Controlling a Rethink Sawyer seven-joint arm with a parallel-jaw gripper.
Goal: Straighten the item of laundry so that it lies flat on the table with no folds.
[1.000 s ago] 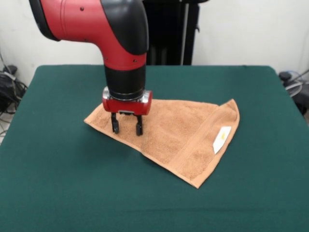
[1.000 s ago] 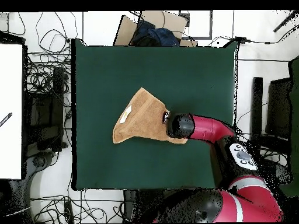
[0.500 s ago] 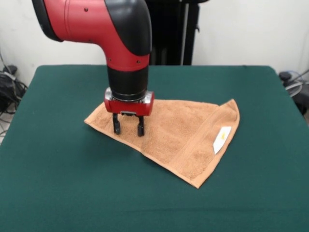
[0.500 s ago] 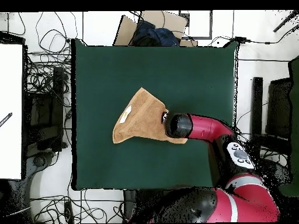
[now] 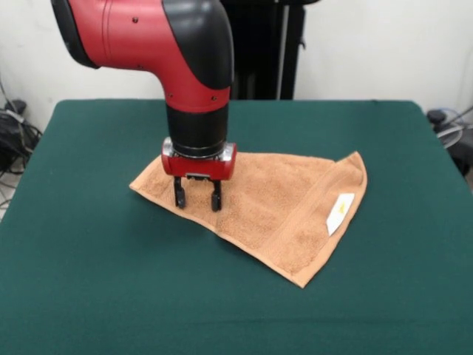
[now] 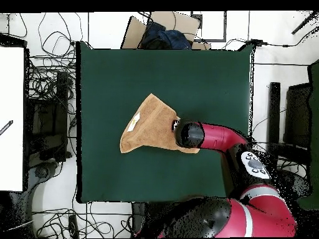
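So the towel (image 5: 270, 203) sits a bit off centre on the green surface (image 5: 89, 281), and it's folded over into a rough triangle, not flat at all. From the front view you get one long folded edge running diagonally from the left corner down to the near point, a woven band (image 5: 314, 214) along the right side, and the little white label (image 5: 339, 213) face up near the right edge.

The pincer (image 5: 196, 200) is right down at the towel's left corner, its two black fingers (image 5: 179, 194) spread apart with tips at or almost on the cloth. They're not clamping anything; whether the tips actually touch the towel is hard to say from this angle.

The overhead view is a different story. There the arm (image 6: 215, 135) comes in from the side and its black wrist covers most of the pincer, so only a small bit of it shows. What that view does give is most of the towel's (image 6: 149, 127) outline: a triangle with one point toward the top, and the label (image 6: 132, 123) on the edge away from the arm. It also shows the surface (image 6: 112, 74) around the towel, plus cables (image 6: 50, 81) tangled on the floor around it.
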